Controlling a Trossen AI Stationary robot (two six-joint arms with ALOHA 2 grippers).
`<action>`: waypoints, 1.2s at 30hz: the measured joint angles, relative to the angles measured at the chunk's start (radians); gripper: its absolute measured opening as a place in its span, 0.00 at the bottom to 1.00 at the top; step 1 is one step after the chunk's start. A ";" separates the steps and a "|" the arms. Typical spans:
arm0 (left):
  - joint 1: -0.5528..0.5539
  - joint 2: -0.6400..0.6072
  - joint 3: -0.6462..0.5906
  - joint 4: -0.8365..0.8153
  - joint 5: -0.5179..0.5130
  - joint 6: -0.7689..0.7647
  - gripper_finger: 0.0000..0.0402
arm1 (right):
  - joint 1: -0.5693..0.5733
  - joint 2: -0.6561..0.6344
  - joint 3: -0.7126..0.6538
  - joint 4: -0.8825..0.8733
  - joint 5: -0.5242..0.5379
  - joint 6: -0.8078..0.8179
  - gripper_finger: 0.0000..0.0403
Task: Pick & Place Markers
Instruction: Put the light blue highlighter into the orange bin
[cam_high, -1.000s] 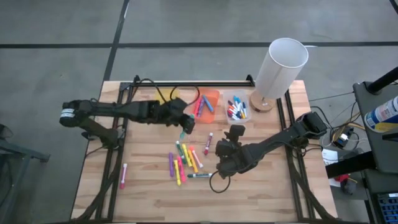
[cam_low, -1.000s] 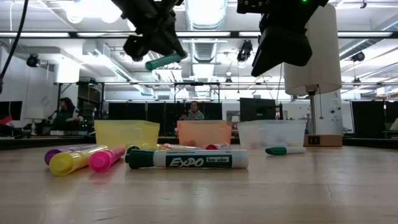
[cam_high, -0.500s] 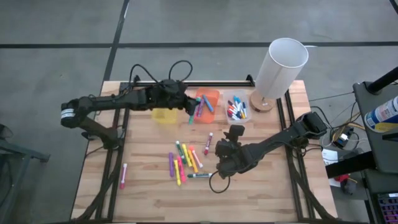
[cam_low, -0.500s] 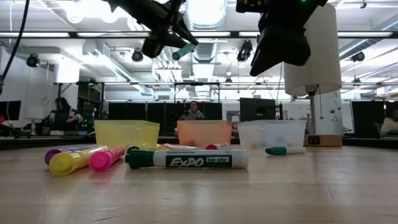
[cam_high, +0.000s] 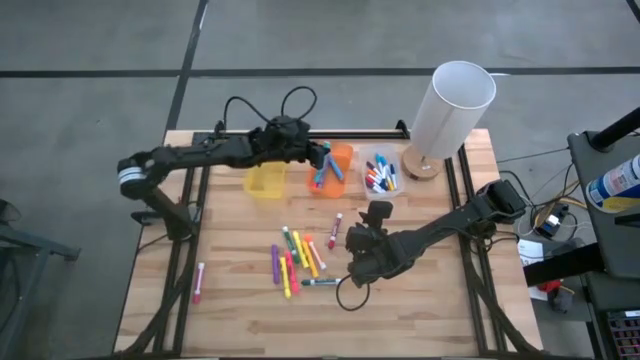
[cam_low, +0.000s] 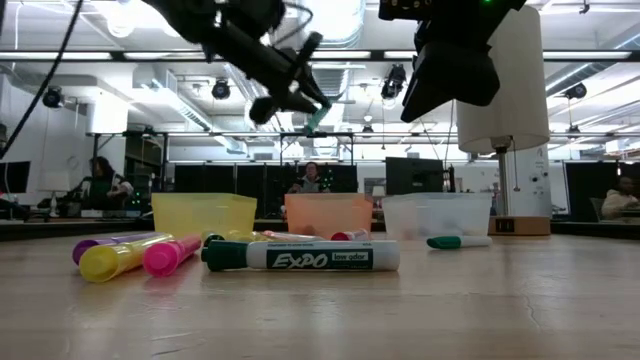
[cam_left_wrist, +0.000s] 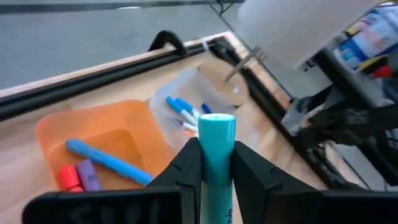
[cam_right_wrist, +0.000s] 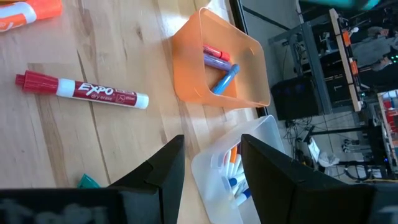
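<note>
Left wrist view: left hand (cam_left_wrist: 216, 163) clamped on a teal capped marker (cam_left_wrist: 217, 149), held over the orange plastic bin (cam_left_wrist: 112, 134) just below it; placing step, next needs release into bin; right hand (cam_right_wrist: 208, 163), fingers apart, waits.

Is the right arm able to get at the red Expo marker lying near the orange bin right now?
Probably yes: the right gripper is open and empty, the red Expo marker lies alone on bare wood, nothing between them.
</note>
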 joint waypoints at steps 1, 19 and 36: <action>0.009 0.019 0.000 0.007 0.004 -0.001 0.15 | 0.000 0.000 0.000 0.000 0.000 0.000 0.37; 0.076 0.384 0.178 0.000 0.038 0.017 0.15 | 0.000 0.000 0.000 0.000 0.001 0.000 0.37; 0.089 0.475 0.237 -0.072 0.050 -0.005 0.21 | 0.000 0.000 0.000 -0.001 0.000 0.000 0.37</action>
